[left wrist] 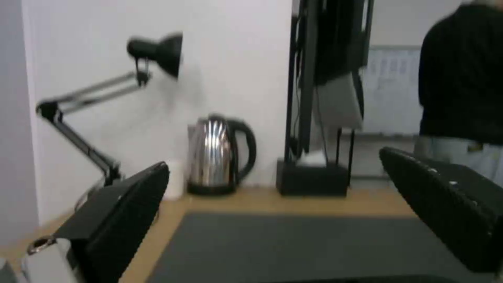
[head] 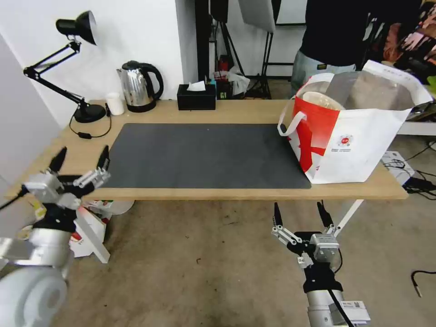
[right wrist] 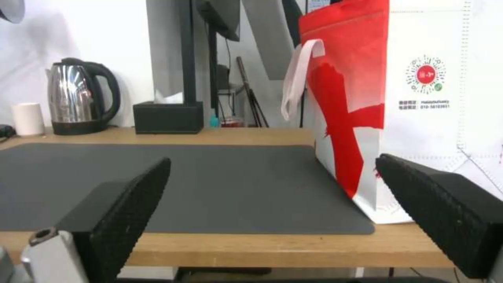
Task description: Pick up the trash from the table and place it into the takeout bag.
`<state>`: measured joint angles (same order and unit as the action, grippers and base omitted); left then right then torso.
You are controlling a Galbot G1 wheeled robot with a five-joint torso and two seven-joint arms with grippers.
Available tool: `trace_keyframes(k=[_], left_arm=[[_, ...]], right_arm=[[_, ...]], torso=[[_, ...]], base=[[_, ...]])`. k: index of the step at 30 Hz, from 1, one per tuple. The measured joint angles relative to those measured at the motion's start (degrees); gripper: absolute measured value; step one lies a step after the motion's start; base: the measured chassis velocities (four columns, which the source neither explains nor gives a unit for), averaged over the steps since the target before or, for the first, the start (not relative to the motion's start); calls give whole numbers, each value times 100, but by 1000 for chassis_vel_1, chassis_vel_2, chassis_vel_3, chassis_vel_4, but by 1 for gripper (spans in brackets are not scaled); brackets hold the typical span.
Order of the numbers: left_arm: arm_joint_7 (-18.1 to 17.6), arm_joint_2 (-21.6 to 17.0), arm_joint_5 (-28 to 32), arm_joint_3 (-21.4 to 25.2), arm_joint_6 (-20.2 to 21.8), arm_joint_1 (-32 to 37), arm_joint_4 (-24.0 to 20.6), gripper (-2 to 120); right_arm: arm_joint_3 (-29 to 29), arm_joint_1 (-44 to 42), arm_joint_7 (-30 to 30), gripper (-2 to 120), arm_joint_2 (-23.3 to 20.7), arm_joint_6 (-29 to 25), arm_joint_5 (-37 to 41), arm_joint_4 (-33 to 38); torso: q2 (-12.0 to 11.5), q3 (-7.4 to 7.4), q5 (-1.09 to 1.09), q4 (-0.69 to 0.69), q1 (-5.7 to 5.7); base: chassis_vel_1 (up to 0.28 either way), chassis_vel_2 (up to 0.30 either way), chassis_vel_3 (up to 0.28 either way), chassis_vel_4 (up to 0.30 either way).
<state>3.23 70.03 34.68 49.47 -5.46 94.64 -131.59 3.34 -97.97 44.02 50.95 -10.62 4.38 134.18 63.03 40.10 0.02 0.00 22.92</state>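
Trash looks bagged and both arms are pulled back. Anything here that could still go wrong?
Two modest risks. The boxy white-and-red takeout bag stands at the right end of the light-wood table, with a round white bowl riding high near its open top; a nudge could tip or spill it. The open left gripper hovers at the table's near left edge, so a careless move might clip it. The open right gripper hovers in front of the front edge, higher than the table top.

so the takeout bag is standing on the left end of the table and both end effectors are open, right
Not quite: the head view shows the takeout bag standing on the right end of the table. The left end effector and right end effector are both open, as you said.
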Motion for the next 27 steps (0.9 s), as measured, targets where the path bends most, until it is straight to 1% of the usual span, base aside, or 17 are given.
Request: trace_keyframes(k=[3, 6, 8, 10, 12, 14, 17, 23, 25, 26, 27], left_arm=[[27, 148, -268, -190, -13, 145, 187, 100], [35, 179, -330, -243, -16, 181, 243, 100], [41, 287, -468, -416, -25, 283, 400, 100], [32, 308, -493, -450, -24, 297, 421, 100], [-63, 359, -597, -573, 30, 366, 487, 100], [-87, 370, -624, -597, 59, 403, 498, 100], [-183, 467, -778, -722, 111, 680, 512, 100], [-231, 557, -957, -789, 109, 702, 590, 100], [-245, 612, -1133, -889, 88, 724, 727, 100], [-245, 612, -1133, -889, 88, 724, 727, 100], [-277, 629, -1248, -946, 3, 714, 820, 100]], right_arm=[[0, 0, 0, 100, 0, 0, 0, 0], [0, 0, 0, 100, 0, 0, 0, 0], [0, 0, 0, 100, 0, 0, 0, 0], [0, 0, -1, 100, 0, 0, 0, 0], [0, 0, 0, 100, 0, 0, 0, 0], [0, 0, 0, 100, 0, 0, 0, 0], [0, 0, 0, 100, 0, 0, 0, 0], [0, 0, 0, 100, 0, 0, 0, 0], [0, 0, 0, 100, 0, 0, 0, 0], [0, 0, 0, 100, 0, 0, 0, 0], [0, 0, 0, 100, 0, 0, 0, 0]], torso=[[0, 0, -1, -1, 0], [0, 0, -3, -1, 0], [0, 1, -3, 0, 0], [0, 0, -2, 0, 0], [0, 0, -2, -1, 0], [0, 0, -2, -2, 0], [0, 0, -2, 1, 0], [0, 0, -2, 0, 0], [0, 0, -1, 0, 0], [0, 0, -1, 0, 0], [0, 1, -3, 0, 0]], base=[[0, 0, 0, 0], [0, 0, 0, 0], [0, 0, 0, 0], [0, 0, 0, 0], [0, 0, 0, 0], [0, 0, 0, 0], [0, 0, 0, 0], [0, 0, 0, 0], [0, 0, 0, 0], [0, 0, 0, 0], [0, 0, 0, 0]])
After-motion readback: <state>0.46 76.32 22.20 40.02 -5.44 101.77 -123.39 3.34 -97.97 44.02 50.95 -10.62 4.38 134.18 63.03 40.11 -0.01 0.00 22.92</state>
